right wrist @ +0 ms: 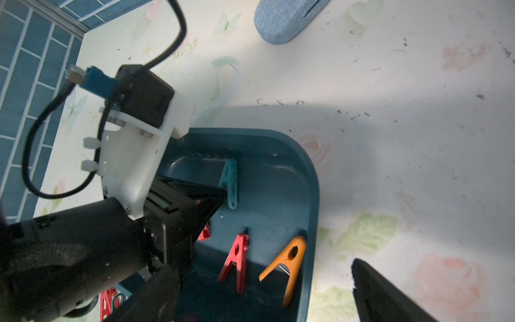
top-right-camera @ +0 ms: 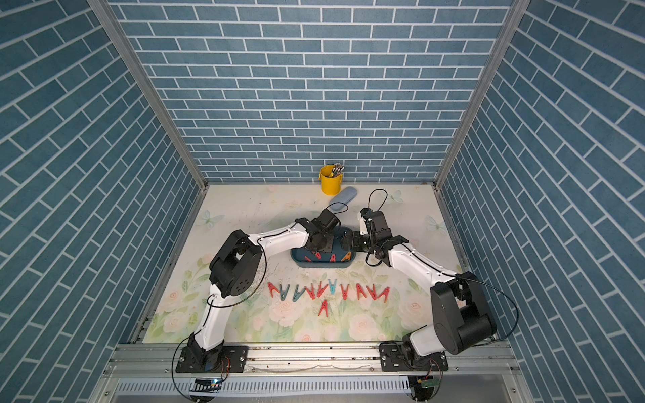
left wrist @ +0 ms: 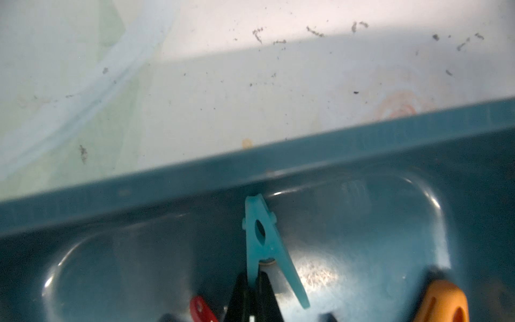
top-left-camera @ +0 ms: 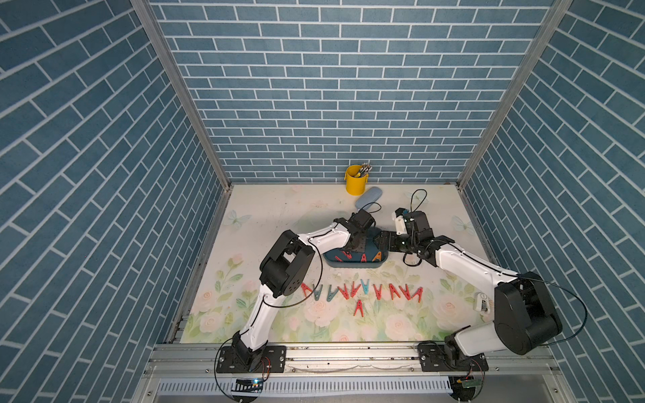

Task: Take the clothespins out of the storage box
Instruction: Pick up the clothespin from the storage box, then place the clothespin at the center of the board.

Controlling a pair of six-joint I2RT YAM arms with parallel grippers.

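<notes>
Clothespins [top-left-camera: 365, 286] lie in a row of red and teal ones on the surface [top-left-camera: 279, 216], between the storage box [top-left-camera: 349, 265] and the front edge. A lone red one [top-left-camera: 359, 307] lies just in front of the row. The dark teal box sits about mid-surface and holds a few more. Among these are a light blue clothespin [right wrist: 230, 184] by its far wall, and a red clothespin [right wrist: 237, 259] beside an orange clothespin [right wrist: 289, 256] toward its front wall.

The surface is printed with pale roses and butterflies and flecked with dark specks. Blue brick-patterned walls [top-left-camera: 314, 87] close three sides, and an aluminium rail [top-left-camera: 349, 356] along the front edge carries both arm bases.

The left jaws are closed tight on one leg of the light blue clothespin, low inside the box. The clip's nose is at the inner wall, though whether it touches is unclear. The right jaws stand wide apart, hold nothing, and hover over the box's right end.

In both top views the left arm [top-left-camera: 324, 237] and right arm [top-left-camera: 464, 261] meet over the box and hide much of its inside. A yellow bucket [top-left-camera: 355, 181] of pens [top-left-camera: 364, 170] stands at the far edge. A light blue case [top-left-camera: 368, 199] lies just beside it, between bucket and box.
</notes>
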